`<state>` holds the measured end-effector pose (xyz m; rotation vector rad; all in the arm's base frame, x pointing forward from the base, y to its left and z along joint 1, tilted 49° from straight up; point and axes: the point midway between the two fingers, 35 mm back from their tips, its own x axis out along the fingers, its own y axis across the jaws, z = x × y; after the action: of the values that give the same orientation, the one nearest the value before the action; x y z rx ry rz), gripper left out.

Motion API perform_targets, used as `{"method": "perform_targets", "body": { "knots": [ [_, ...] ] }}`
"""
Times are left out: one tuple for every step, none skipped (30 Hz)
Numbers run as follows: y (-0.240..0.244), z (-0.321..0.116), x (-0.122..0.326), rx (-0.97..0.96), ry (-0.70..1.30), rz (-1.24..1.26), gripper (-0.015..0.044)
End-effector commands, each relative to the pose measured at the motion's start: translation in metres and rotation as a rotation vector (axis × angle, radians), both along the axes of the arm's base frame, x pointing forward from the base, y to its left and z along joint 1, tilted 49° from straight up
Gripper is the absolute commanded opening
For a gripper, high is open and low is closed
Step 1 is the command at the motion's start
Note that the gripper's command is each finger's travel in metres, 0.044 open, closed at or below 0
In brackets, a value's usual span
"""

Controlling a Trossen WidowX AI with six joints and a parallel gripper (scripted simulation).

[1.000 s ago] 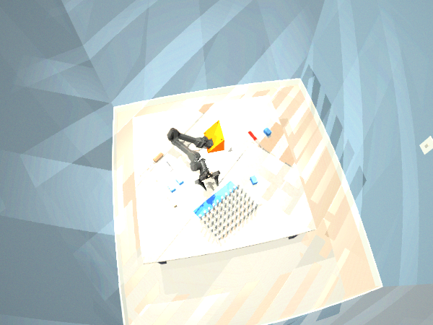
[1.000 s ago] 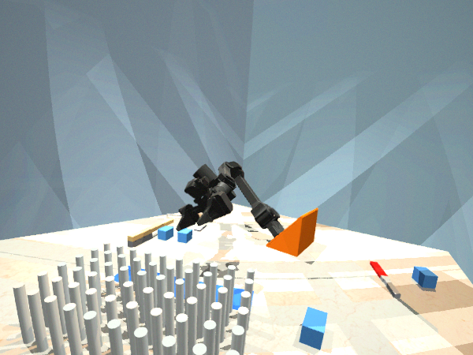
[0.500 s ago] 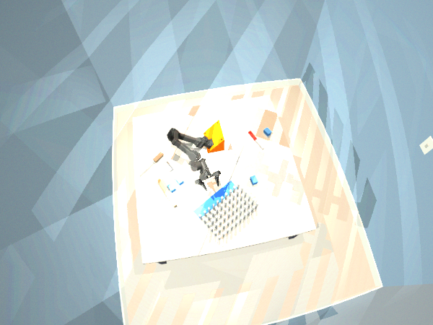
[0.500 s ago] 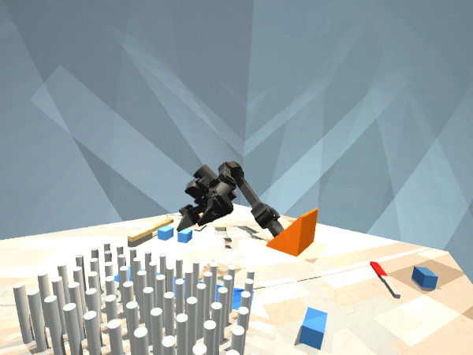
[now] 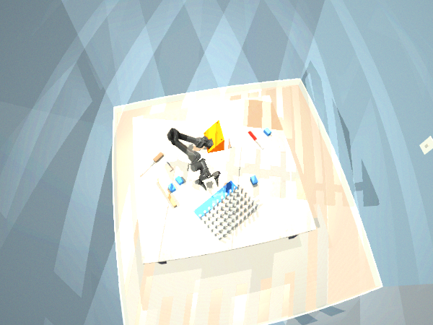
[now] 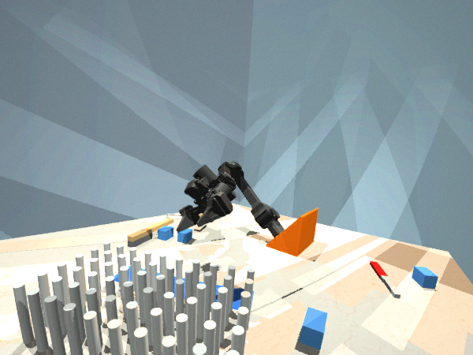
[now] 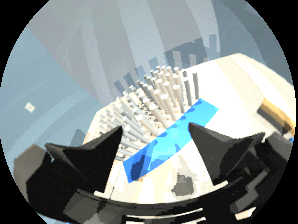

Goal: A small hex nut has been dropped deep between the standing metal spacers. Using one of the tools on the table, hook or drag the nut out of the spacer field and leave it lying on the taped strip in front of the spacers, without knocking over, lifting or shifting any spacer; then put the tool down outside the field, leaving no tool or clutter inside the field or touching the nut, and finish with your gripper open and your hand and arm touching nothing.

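Observation:
My gripper (image 5: 211,187) (image 6: 188,228) (image 7: 156,127) is open and empty, above the table just behind the blue taped strip (image 5: 206,208) (image 7: 170,142). The grey metal spacers (image 6: 191,315) (image 7: 195,86) stand upright in rows beyond the strip. The hex nut cannot be made out in any view. A red-handled tool (image 5: 252,136) (image 6: 378,269) lies far from the gripper, on the side beyond the orange wedge. A brown-handled tool (image 5: 158,157) with a thin shaft lies on the opposite side. A tan bar (image 5: 172,201) (image 6: 151,231) (image 7: 276,115) lies nearer the strip.
The yellow-orange wedge (image 5: 215,137) (image 6: 301,237) stands beside the arm's base. Two blue blocks (image 5: 179,180) (image 5: 172,188) sit near the tan bar. Another blue block (image 5: 254,180) (image 6: 313,329) stands beside the spacer field, and one (image 5: 267,131) (image 6: 425,277) is near the red-handled tool.

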<state>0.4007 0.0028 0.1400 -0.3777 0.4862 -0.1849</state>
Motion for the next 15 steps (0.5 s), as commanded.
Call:
{"method": "perform_targets", "body": {
  "knots": [
    [-0.015, 0.005, 0.0, 0.058, -0.017, -0.048, 0.044],
    [-0.02, 0.008, 0.0, 0.088, -0.028, -0.065, 0.044],
    [-0.025, 0.013, 0.001, 0.128, -0.045, -0.085, 0.044],
    [-0.031, 0.019, 0.001, 0.177, -0.065, -0.106, 0.044],
    [-0.038, 0.026, 0.002, 0.233, -0.088, -0.131, 0.044],
    [-0.046, 0.033, 0.002, 0.29, -0.112, -0.155, 0.044],
    [-0.053, 0.04, 0.001, 0.346, -0.136, -0.179, 0.044],
    [-0.061, 0.048, 0.0, 0.401, -0.16, -0.202, 0.044],
    [-0.068, 0.055, -0.001, 0.456, -0.184, -0.225, 0.044],
    [-0.076, 0.063, -0.003, 0.511, -0.208, -0.247, 0.044],
    [-0.083, 0.071, -0.005, 0.565, -0.232, -0.268, 0.044],
    [-0.09, 0.079, -0.008, 0.618, -0.257, -0.289, 0.044],
    [-0.097, 0.086, -0.011, 0.671, -0.282, -0.309, 0.044],
    [-0.104, 0.094, -0.015, 0.724, -0.306, -0.328, 0.044],
    [-0.111, 0.102, -0.019, 0.776, -0.331, -0.347, 0.044]
  ]
}}
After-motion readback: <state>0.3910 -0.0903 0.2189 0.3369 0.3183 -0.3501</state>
